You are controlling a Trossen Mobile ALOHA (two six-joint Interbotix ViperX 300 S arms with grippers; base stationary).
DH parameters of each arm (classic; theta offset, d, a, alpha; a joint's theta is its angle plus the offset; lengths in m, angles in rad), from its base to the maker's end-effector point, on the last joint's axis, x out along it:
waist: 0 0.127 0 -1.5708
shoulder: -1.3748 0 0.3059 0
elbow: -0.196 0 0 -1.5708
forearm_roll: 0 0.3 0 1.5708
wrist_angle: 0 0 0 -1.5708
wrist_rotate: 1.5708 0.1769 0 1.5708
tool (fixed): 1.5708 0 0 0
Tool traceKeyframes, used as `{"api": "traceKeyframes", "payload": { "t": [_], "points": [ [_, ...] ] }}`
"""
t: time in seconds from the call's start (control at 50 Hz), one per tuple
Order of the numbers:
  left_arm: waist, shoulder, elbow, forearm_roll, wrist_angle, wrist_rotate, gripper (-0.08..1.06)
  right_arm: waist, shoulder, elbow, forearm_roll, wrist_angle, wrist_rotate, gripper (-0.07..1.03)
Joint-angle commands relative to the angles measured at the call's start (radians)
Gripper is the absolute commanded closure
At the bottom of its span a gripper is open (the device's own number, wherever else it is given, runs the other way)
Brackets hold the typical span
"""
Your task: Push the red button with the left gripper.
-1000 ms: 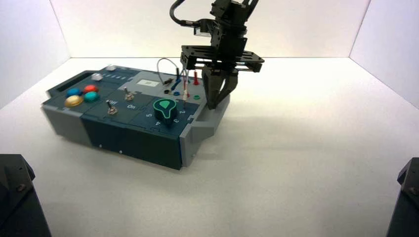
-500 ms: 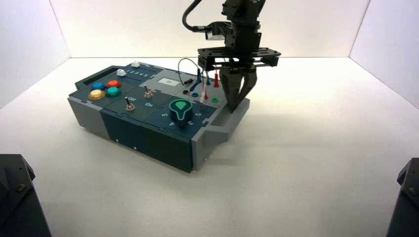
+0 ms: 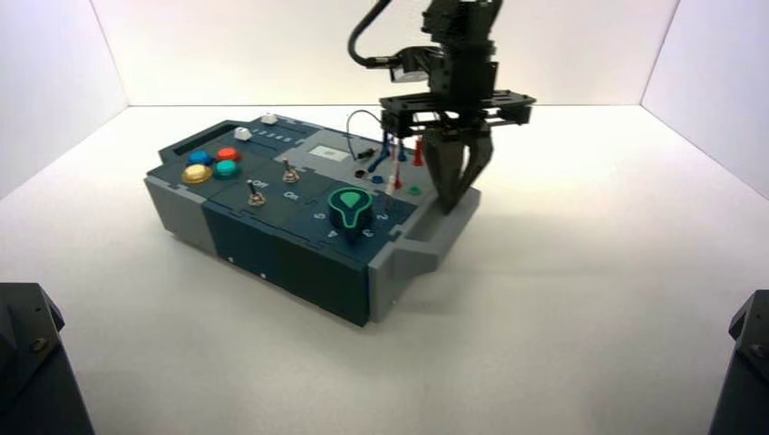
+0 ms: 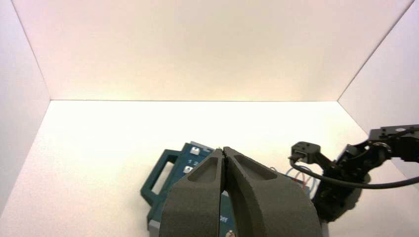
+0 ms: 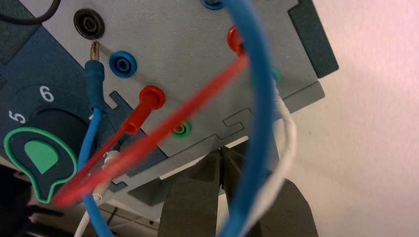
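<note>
The red button (image 3: 228,154) sits in a cluster with blue, yellow and teal buttons at the far left of the dark teal box (image 3: 272,249). My left gripper (image 4: 224,150) is shut on nothing and held back from the box. Its fingers hide most of the box in the left wrist view, including the red button. My right gripper (image 3: 451,207) hangs from the far side, shut, with its tip against the box's grey right-hand ledge (image 5: 276,106). In the right wrist view, the right gripper (image 5: 222,150) meets that ledge just past a green socket (image 5: 181,129).
A green knob (image 3: 349,207), two toggle switches (image 3: 257,193) and two white sliders (image 3: 243,133) share the box top. Red, blue and white wires (image 5: 257,98) loop from the socket panel past my right gripper. White walls close in the white table; dark arm bases (image 3: 27,362) fill the near corners.
The box has slid to the right and turned a little, with the right gripper moving right along with its right edge. The red button has shifted right with the box.
</note>
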Motion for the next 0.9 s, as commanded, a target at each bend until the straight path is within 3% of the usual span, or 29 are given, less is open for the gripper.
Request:
{"api": "traceKeyframes", "payload": {
  "t": [0.02,0.3,0.74,0.9],
  "points": [
    [0.003,0.028,-0.032,0.002,-0.009,0.008,1.01,-0.038,-0.038,0.031,-0.014,0.023,0.011,0.98],
    [0.003,0.037,-0.032,0.002,-0.009,0.014,1.01,-0.074,-0.1,0.074,-0.02,0.021,0.011,0.98],
    [0.003,0.043,-0.008,0.002,-0.005,0.015,1.01,-0.074,-0.149,0.101,-0.02,0.006,0.011,0.98],
    [0.003,0.054,0.017,0.002,-0.003,0.017,1.01,-0.066,-0.25,0.083,-0.002,0.002,0.011,0.98]
  ]
}}
